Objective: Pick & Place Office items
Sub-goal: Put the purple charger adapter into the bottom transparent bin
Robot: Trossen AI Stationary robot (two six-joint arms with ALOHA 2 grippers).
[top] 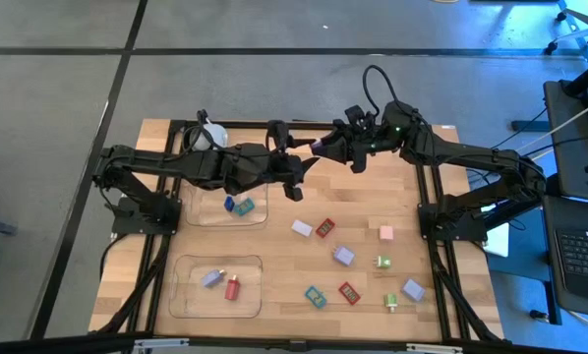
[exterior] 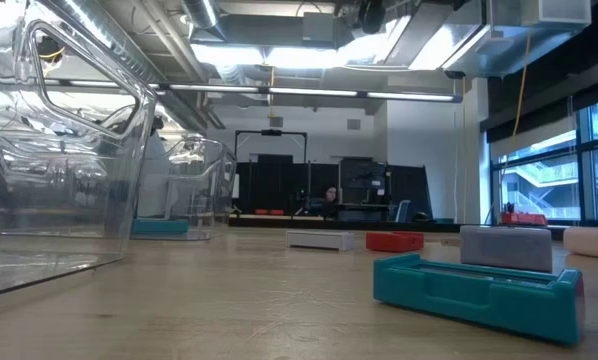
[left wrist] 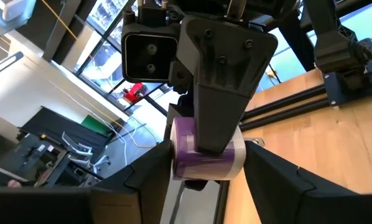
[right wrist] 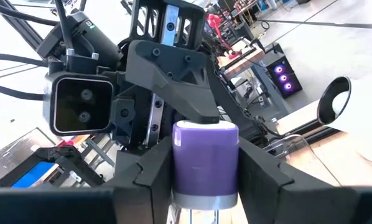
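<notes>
Bright overhead light over an evenly lit counter.
Ceiling fixtures flare white in the low view, with glare streaking the clear tray; the nearest teal piece is soft, windows are blown out, and arm shadows are faint.

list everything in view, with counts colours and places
table: one, light wood, under both arms
clear trays: two, see-through, table's left side
small pieces: two, one teal, one dark blue, in the tray nearer the arms
lavender piece: one, lavender, in the other tray
red piece: one, red, beside it
loose pieces: nine, red, green, lavender, teal, pink, white, on bare wood right of the trays
white cup: one, white, behind the left arm
purple piece: one, purple, in mid-air
right tool: one, dark, shut on the purple piece
left tool: one, dark, at the same piece
</notes>
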